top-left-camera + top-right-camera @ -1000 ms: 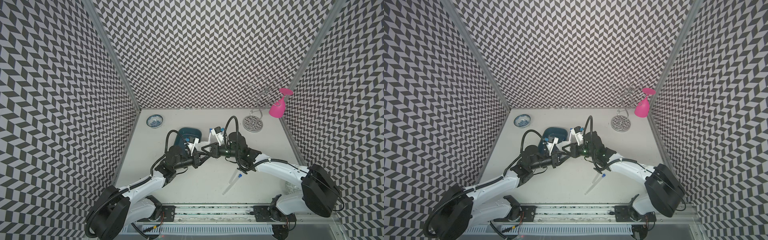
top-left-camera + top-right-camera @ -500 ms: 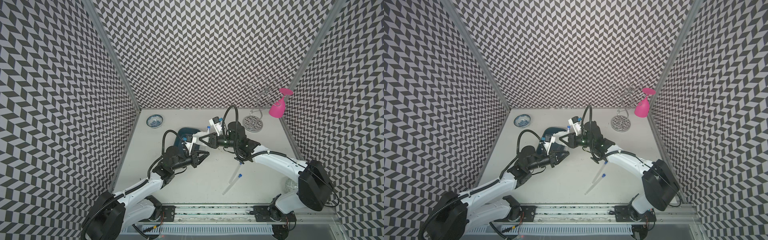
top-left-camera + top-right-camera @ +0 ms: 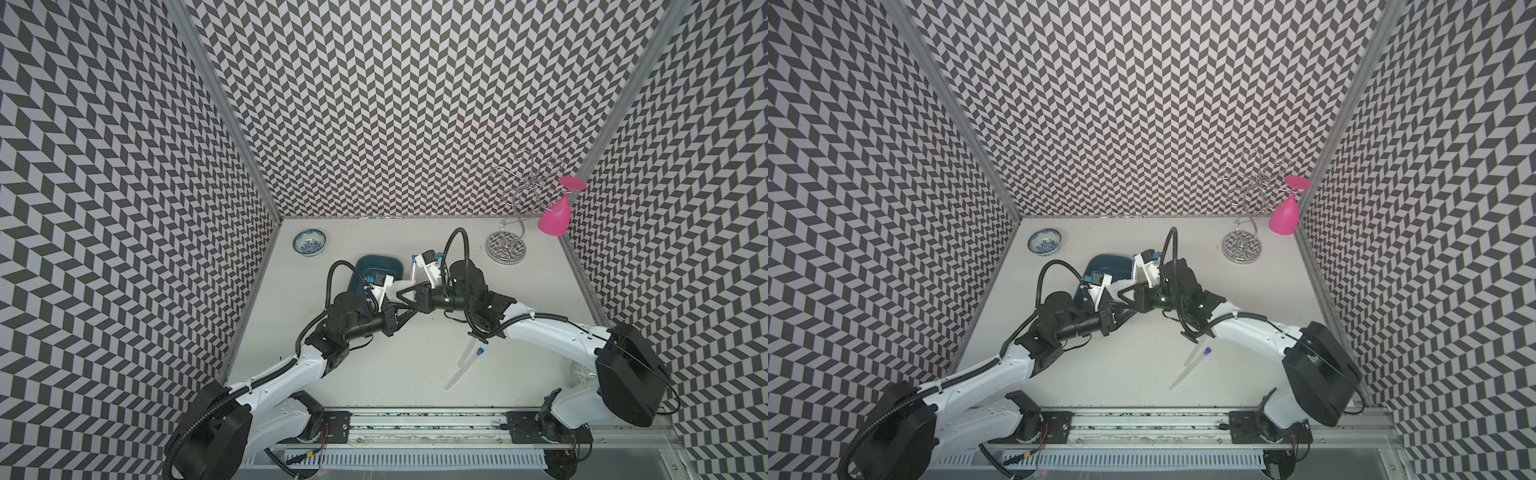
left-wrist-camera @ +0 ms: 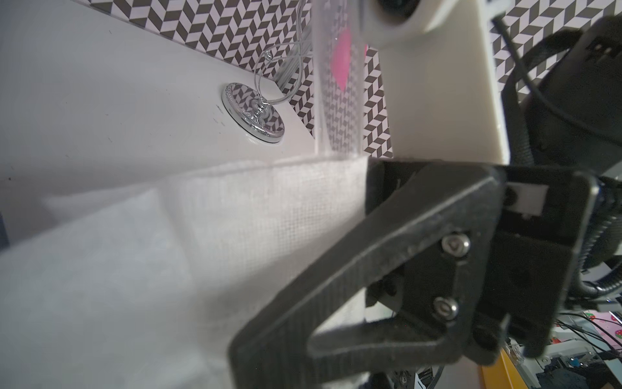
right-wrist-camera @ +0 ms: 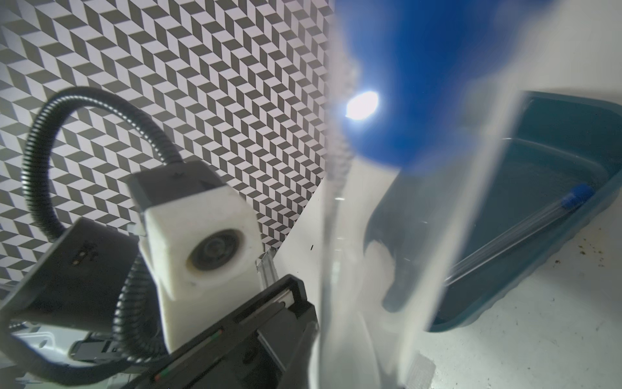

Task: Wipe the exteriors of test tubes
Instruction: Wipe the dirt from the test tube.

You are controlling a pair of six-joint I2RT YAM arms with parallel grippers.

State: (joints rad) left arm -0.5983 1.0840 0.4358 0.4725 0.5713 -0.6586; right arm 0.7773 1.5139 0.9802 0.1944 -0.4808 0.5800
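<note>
**Top views:** at mid-bench (image 3: 374,374) the left gripper (image 3: 398,318) is closed on a test tube; the right gripper (image 3: 404,298) holds a white wipe around it. Two loose tubes (image 3: 463,370) lie nearer the front edge.
**Left wrist:** the wipe meets the held test tube.
**Right wrist:** a fourth tube (image 5: 525,232) lies inside the blue tray (image 5: 572,161).
</note>
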